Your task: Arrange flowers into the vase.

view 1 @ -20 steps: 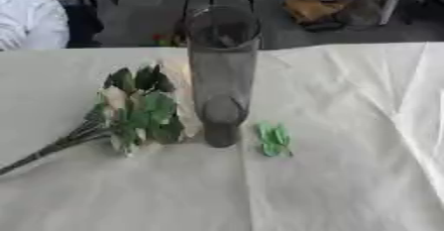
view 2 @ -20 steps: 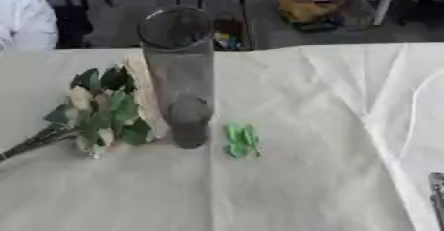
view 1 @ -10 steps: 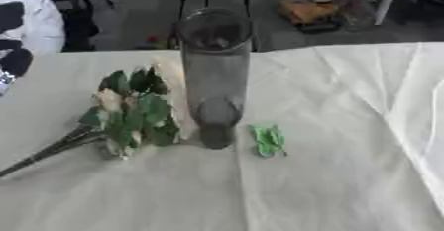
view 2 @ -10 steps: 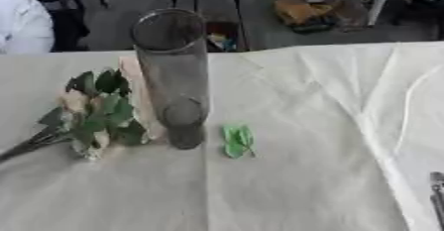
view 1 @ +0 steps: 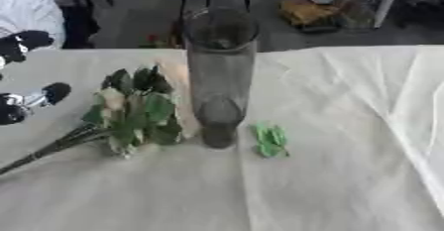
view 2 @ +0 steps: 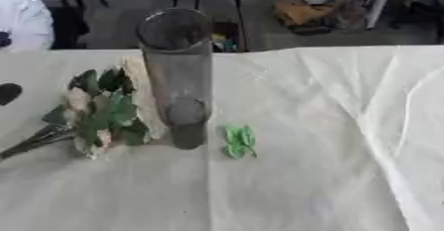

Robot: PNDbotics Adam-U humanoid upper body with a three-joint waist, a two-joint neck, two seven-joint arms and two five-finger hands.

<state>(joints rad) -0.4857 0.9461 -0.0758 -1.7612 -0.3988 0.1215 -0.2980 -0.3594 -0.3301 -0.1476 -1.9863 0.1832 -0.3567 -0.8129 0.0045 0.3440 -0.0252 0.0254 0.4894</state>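
Left eye view: left hand (view 1: 26, 76), fingers apparently spread, near flowers (view 1: 130, 111) lying beside upright vase (view 1: 218, 76).

the left hand (view 1: 26, 76) shows at the left edge of the left eye view — black fingertips with silver between them, coming in from the side at about mid height. one rounded tip sits higher, near the upper left, and others lie lower, spread apart from it, so the fingers look relaxed and straight rather than curled, and they hold nothing. in the right eye view only two dark fingertips show at the left edge. the wrist and arm lie outside both views. the right hand and right arm show in neither view — no part of them comes in from the right side.
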